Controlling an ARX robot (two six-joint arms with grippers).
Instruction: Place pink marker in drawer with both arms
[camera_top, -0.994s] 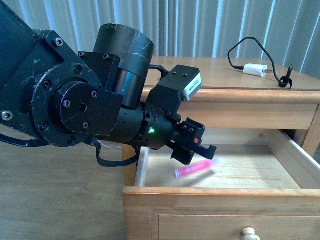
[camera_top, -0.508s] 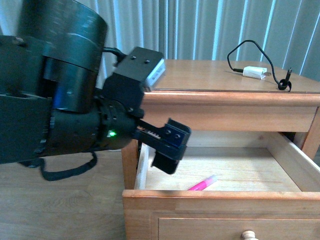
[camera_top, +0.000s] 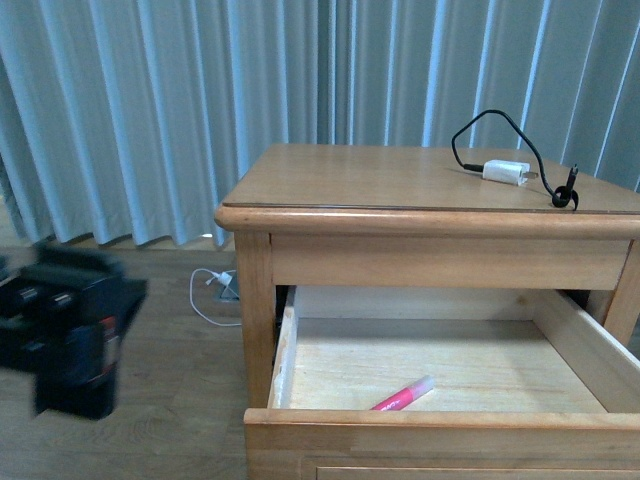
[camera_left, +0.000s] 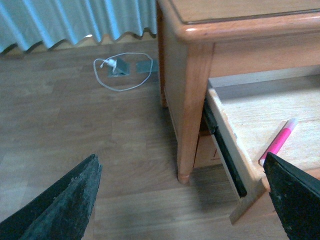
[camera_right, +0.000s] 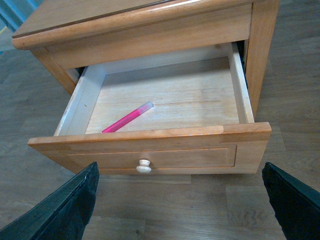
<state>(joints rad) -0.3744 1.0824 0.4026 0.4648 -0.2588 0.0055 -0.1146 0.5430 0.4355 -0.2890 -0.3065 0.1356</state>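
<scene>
The pink marker (camera_top: 402, 396) lies loose on the pale floor of the open upper drawer (camera_top: 300, 425), near its front wall. It also shows in the left wrist view (camera_left: 278, 142) and the right wrist view (camera_right: 127, 118). The drawer (camera_right: 150, 140) is pulled out, its round knob (camera_right: 144, 166) facing my right gripper. My left arm (camera_top: 65, 335) is a blurred black mass low at the left, off the cabinet. My left gripper (camera_left: 182, 205) is open and empty over the floor beside the cabinet leg. My right gripper (camera_right: 180, 205) is open and empty in front of the drawer.
A white charger plug (camera_top: 505, 171) with a black cable lies on the cabinet top (camera_top: 400, 180). A white cord (camera_left: 117, 72) lies coiled on the wood floor by the curtain (camera_top: 130, 110). The drawer's left side rail (camera_left: 222, 150) juts out near my left gripper.
My left arm has pulled back from over the drawer to low at the left. The marker, blurred above the drawer floor a second ago, now lies still in the drawer.
</scene>
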